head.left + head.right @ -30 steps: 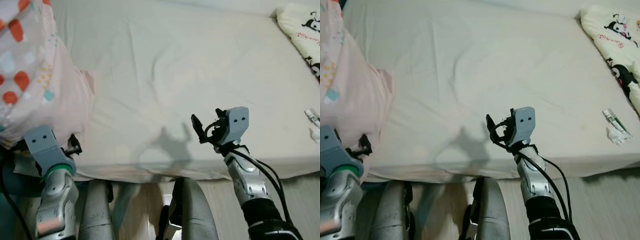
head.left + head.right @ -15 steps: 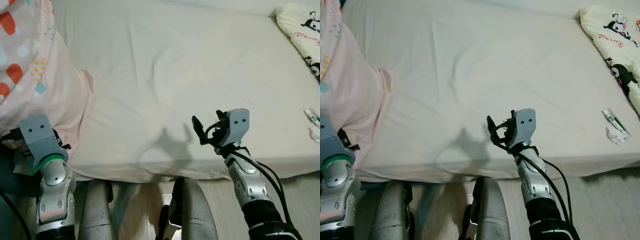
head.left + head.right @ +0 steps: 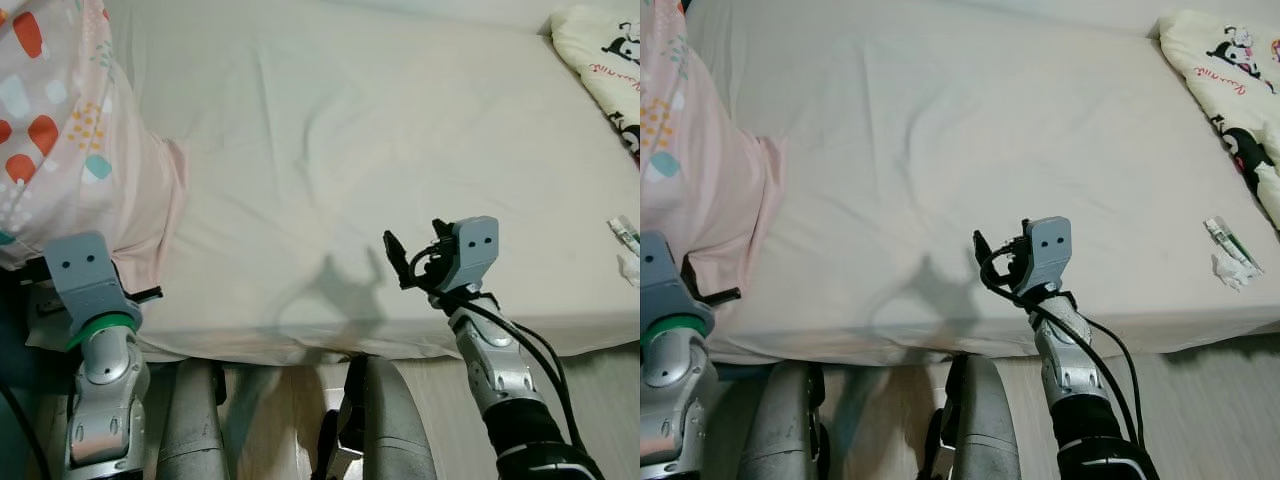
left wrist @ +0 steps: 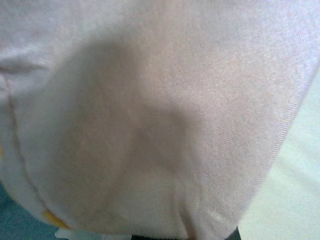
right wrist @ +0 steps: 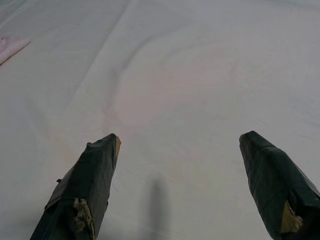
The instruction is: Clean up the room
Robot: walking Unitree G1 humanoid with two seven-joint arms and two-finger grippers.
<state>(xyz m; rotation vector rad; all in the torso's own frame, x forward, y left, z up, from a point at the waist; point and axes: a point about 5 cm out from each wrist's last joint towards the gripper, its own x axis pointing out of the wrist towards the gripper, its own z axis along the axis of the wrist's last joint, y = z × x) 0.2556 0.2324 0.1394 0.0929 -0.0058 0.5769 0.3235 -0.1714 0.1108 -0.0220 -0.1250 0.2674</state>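
At the left edge of the bed, the pink blanket (image 3: pixel 70 150) with its orange and teal spots is bunched in a heap, one plain pink corner spilling onto the white sheet (image 3: pixel 350 130). I take it as the thing to tidy first. My left gripper (image 3: pixel 135 293) sits right against its lower hem, at the mattress edge. Its wrist view gives me close pink fabric and nothing of the fingers, so I cannot tell whether they are spread or have a fold pinched. My guess is the arm is there to grab the hem, but that's a judgement.

My right gripper (image 5: pixel 182 185) hovers over the near middle of the sheet — fingers spread wide, nothing between them, bare sheet beyond the tips. It looks parked and ready rather than working; nothing lies within its reach.

Outward to the right: a cream blanket (image 3: pixel 1230 90) with black-and-white cartoon figures is piled at the far right corner. Just short of it, near the front edge, lie a small tube-like packet (image 3: pixel 1225 240) and a crumpled white scrap (image 3: pixel 1232 270), touching or nearly so — likely litter to collect, well apart from either gripper.

Count: two blankets, one packet, one scrap, two grippers. Below the mattress edge I see my own grey legs (image 3: pixel 385 420) against the bed and a strip of pale wood floor (image 3: pixel 1230 400) at right.
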